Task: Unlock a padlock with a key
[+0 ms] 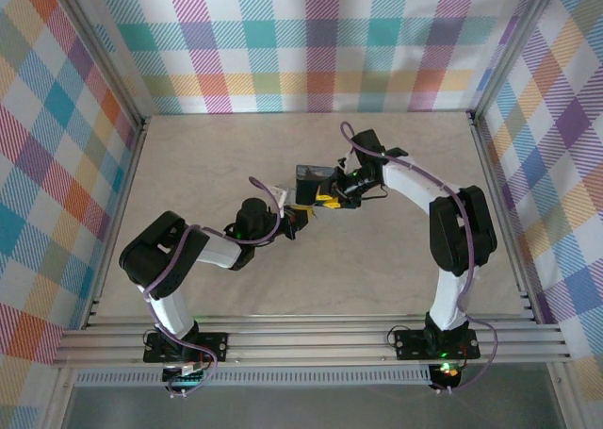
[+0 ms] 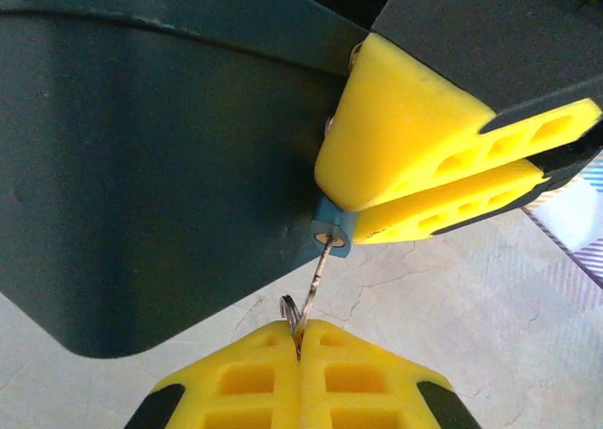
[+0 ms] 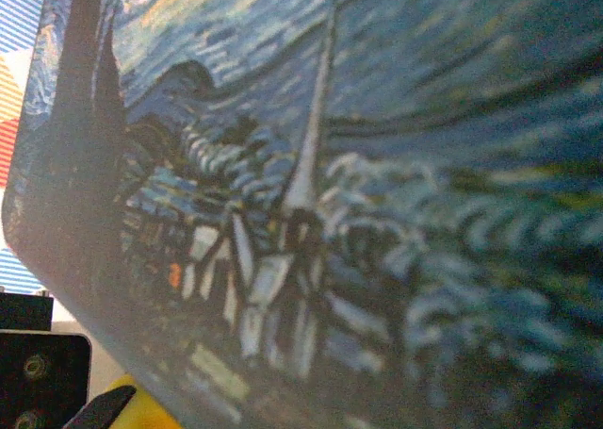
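Where both arms bend inward to the centre of the top view, we see the left gripper (image 2: 300,333), low in its wrist view, pinching the key (image 2: 318,276), whose blade sits in the blue padlock (image 2: 333,231). The right gripper (image 2: 349,207) clamps this padlock beside the dark tin (image 2: 141,165).

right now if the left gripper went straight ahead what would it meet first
Probably the padlock: the key pinched in the left gripper touches its keyhole, though depth is hard to judge.
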`<state>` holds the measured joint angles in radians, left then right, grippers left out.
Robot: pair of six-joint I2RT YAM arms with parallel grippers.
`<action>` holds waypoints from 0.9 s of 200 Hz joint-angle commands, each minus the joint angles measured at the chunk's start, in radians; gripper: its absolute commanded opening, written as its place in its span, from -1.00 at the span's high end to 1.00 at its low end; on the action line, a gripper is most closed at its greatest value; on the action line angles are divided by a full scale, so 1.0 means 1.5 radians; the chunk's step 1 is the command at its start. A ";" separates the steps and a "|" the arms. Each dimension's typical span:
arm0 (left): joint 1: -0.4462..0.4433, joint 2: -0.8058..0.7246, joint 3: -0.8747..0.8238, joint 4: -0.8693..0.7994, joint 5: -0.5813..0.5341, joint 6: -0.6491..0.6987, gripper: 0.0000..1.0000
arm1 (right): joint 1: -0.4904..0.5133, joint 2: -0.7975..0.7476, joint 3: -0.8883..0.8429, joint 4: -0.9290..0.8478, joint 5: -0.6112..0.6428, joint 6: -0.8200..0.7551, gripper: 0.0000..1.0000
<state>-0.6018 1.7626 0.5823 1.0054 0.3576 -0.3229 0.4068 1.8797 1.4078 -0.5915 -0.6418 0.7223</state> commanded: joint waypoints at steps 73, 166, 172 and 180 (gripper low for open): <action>-0.011 0.031 0.027 0.077 0.022 -0.032 1.00 | -0.002 -0.037 -0.018 0.017 -0.038 0.011 1.00; -0.001 0.041 0.039 0.084 0.109 -0.071 1.00 | -0.005 -0.039 -0.026 0.017 -0.038 -0.033 1.00; 0.003 0.040 0.037 0.084 0.113 -0.071 1.00 | -0.004 -0.040 -0.027 0.018 -0.038 -0.036 1.00; 0.008 0.042 0.037 0.083 0.120 -0.073 1.00 | -0.004 -0.041 -0.029 0.018 -0.040 -0.039 1.00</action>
<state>-0.6041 1.8244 0.6140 1.0538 0.4721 -0.4232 0.3954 1.8595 1.3731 -0.5770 -0.6479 0.7048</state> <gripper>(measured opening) 0.041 0.222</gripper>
